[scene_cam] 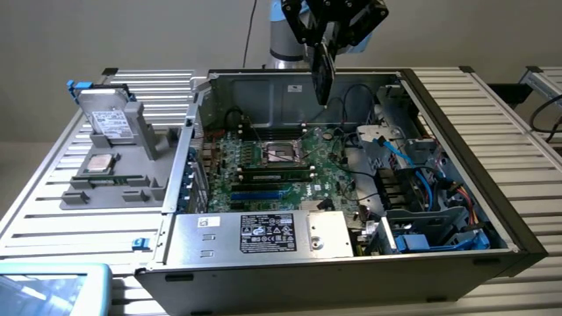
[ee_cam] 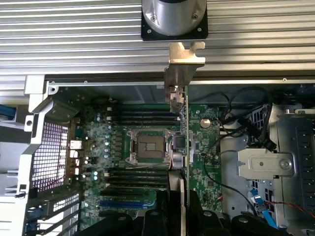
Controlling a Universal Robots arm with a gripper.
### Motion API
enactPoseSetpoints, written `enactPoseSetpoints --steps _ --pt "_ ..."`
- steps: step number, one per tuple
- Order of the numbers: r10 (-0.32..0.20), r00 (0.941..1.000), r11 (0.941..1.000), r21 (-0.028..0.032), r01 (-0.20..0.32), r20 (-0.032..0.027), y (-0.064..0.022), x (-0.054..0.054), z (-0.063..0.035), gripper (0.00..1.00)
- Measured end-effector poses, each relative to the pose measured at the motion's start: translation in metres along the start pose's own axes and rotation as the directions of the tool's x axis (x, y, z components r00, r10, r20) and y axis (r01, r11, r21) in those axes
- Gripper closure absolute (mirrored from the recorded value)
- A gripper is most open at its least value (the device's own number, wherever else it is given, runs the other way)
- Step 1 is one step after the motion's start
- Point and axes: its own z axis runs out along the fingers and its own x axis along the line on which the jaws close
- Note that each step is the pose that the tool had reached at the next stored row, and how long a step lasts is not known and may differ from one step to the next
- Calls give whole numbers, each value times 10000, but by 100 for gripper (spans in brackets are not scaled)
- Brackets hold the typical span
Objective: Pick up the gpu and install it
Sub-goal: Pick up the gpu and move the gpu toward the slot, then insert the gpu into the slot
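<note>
My gripper (scene_cam: 327, 33) hangs above the back of the open computer case (scene_cam: 457, 131), shut on the gpu (scene_cam: 322, 69). The card hangs on edge, dark and narrow, and its lower end reaches just below the case's rear wall line. In the wrist view the gpu (ee_cam: 180, 123) appears edge-on over the green motherboard (ee_cam: 206, 147), beside the processor socket (ee_cam: 147, 147). Its silver end bracket (ee_cam: 183, 61) points toward the case's rear wall. The black fingers (ee_cam: 162, 211) clamp the card from both sides, and it touches nothing in the case.
A grey fixture on the exterior view's left holds a silver drive with a white label (scene_cam: 112, 122) and a processor chip (scene_cam: 101, 163). The power supply (scene_cam: 263, 232) fills the case's front. Cables and drive bays (scene_cam: 422, 184) crowd the exterior view's right side. Memory sticks (scene_cam: 276, 174) sit beside the socket.
</note>
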Motion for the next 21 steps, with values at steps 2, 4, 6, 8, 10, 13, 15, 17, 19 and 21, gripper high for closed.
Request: enactPoseSetpoints --steps 2,4,6,8,10,13,15,17,19,21 --pt "1 10000 10000 1 -1 0 0 0 0 72" --pt "1 10000 10000 1 -1 0 0 0 0 72" --pt "0 10000 10000 1 0 0 0 0 0 72" --pt "1 10000 10000 1 -1 -1 0 -1 0 72" --pt "5 10000 10000 0 -5 -32 0 -14 -1 72" --pt "20 9999 10000 -38 -21 -148 0 -69 5 72" --pt "32 9997 10000 -65 -34 -233 0 -117 13 72" --pt "37 9996 10000 -68 -39 -267 0 -137 14 72" --pt "-118 9995 9999 -75 116 -297 -1 -139 16 72" --pt "-474 9983 9989 -80 471 -352 -1 -139 17 72"
